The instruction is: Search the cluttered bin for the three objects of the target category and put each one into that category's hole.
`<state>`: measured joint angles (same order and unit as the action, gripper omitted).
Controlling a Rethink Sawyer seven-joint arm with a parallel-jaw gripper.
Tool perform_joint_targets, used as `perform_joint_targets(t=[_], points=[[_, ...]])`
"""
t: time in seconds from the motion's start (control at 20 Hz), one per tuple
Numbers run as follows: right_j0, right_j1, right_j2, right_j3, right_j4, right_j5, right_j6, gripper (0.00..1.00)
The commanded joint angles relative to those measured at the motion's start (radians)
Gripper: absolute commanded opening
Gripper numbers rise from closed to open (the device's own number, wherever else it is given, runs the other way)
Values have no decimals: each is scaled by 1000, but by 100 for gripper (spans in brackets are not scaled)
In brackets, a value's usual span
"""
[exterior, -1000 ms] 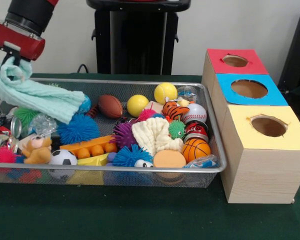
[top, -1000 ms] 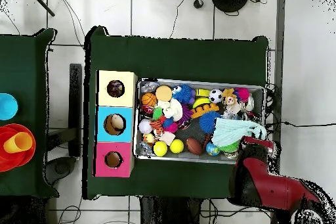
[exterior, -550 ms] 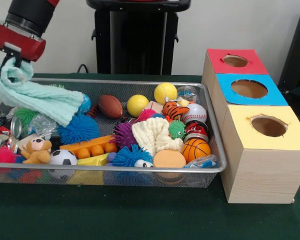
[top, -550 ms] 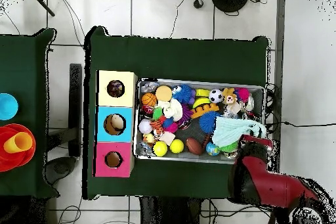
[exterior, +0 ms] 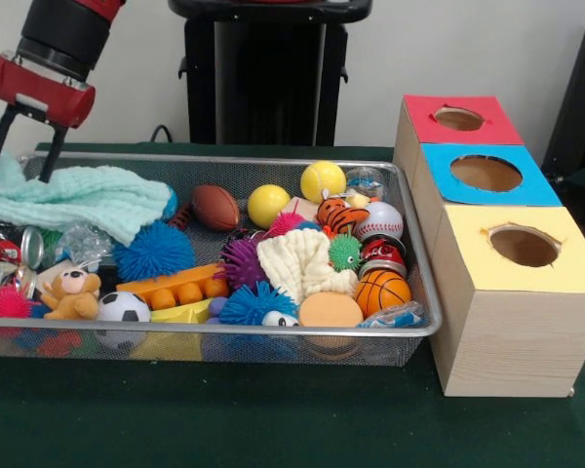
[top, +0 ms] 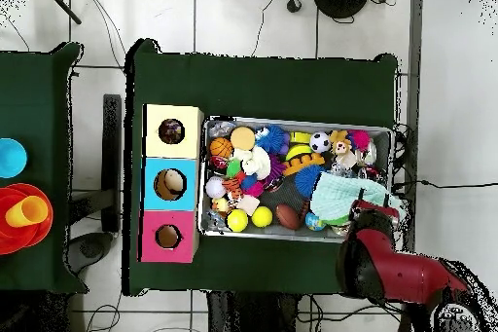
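A mint green cloth (exterior: 78, 198) lies spread over the left end of the wire mesh bin (exterior: 273, 331); from above, the mint cloth (top: 342, 195) covers the bin's right end. My gripper (exterior: 24, 146) hangs open just above the cloth's far left part, its two black fingers (exterior: 49, 156) spread and holding nothing. A cream knitted cloth (exterior: 297, 263) lies in the middle of the bin among spiky balls. Beside the bin stand three boxes with round holes: red (exterior: 458, 119), blue (exterior: 486, 174) and yellow (exterior: 524, 247).
The bin holds several balls: a brown football (exterior: 215, 207), two yellow balls (exterior: 323, 180), a baseball (exterior: 379, 221), a basketball (exterior: 381, 291) and a soccer ball (exterior: 123, 308). A small teddy (exterior: 73, 292) and crushed cans (exterior: 10, 249) lie at the left end.
The gripper has opened and let go of the mint cloth, which dropped from hanging in the air to lying flat in the bin. The gripper has moved down slightly.
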<state>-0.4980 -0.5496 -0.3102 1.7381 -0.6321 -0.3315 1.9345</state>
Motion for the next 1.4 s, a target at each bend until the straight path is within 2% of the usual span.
perform_joint_targets(t=[0.05, 0.2, 0.4, 0.65, 1.0, 1.4], points=[[-22, -42, 163, 63, -16, 137, 119, 100], [-31, -68, 189, 87, -15, 162, 117, 100], [-66, -116, 267, 135, -10, 219, 115, 100], [-56, -140, 296, 179, 27, 214, 143, 100], [-17, -117, 297, 178, 64, 161, 166, 100], [-18, -79, 325, 137, 80, 121, 165, 100]])
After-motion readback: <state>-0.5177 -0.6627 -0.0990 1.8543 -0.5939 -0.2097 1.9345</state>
